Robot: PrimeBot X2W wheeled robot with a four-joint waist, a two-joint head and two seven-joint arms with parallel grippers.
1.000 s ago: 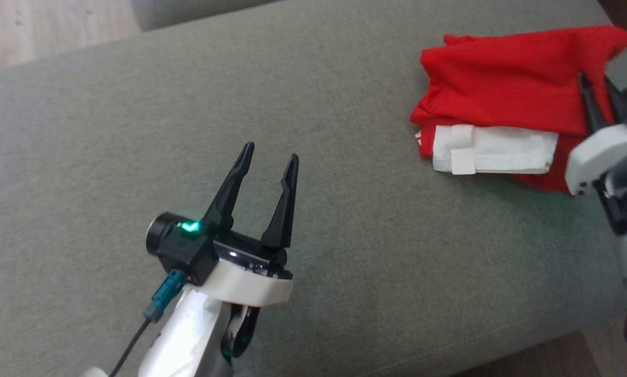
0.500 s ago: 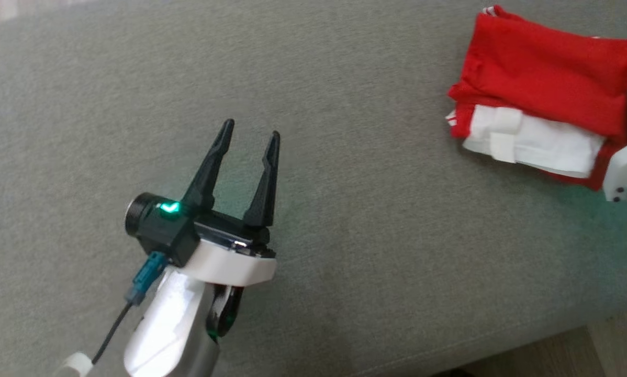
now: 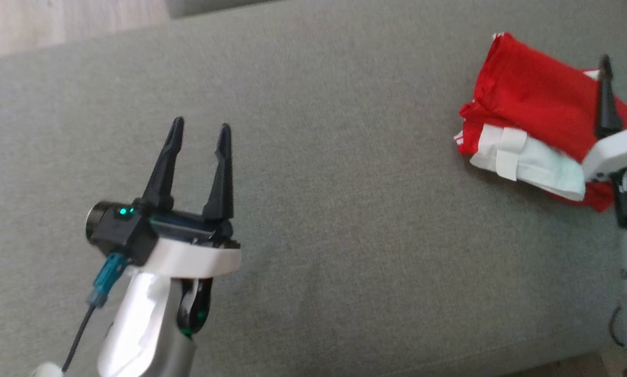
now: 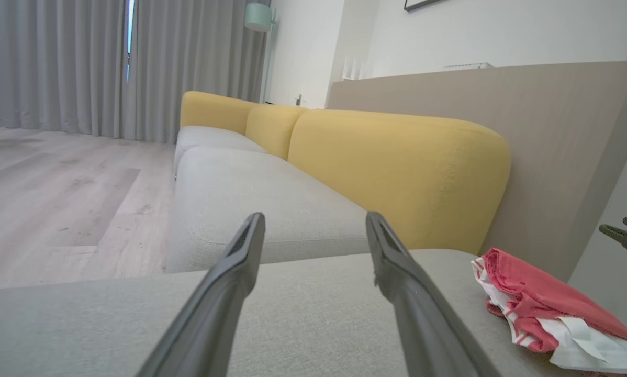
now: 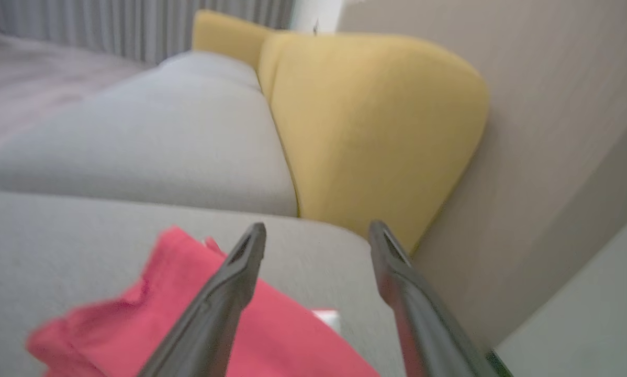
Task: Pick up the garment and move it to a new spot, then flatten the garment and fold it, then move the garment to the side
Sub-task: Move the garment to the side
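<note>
The garment point(image 3: 533, 99) is a folded red and white bundle lying on the grey seat cushion point(image 3: 345, 220) at the far right of the head view. My right gripper point(image 5: 317, 226) hovers over its right end, jaws apart with nothing between them; one dark finger point(image 3: 605, 99) crosses the red cloth in the head view. The red garment point(image 5: 135, 324) sits below and left of those fingers in the right wrist view. My left gripper point(image 3: 199, 131) is open and empty over bare cushion, well left of the garment point(image 4: 544, 298).
Yellow backrests point(image 4: 397, 167) rise behind the seat, with a beige panel point(image 4: 564, 131) beyond them. Wood floor point(image 3: 57, 26) lies past the cushion's far left edge. The cushion's front edge runs near the lower right of the head view.
My right gripper has opened and let go of the garment's right end, which now lies on the cushion. The head camera has shifted; the left gripper stays open.
</note>
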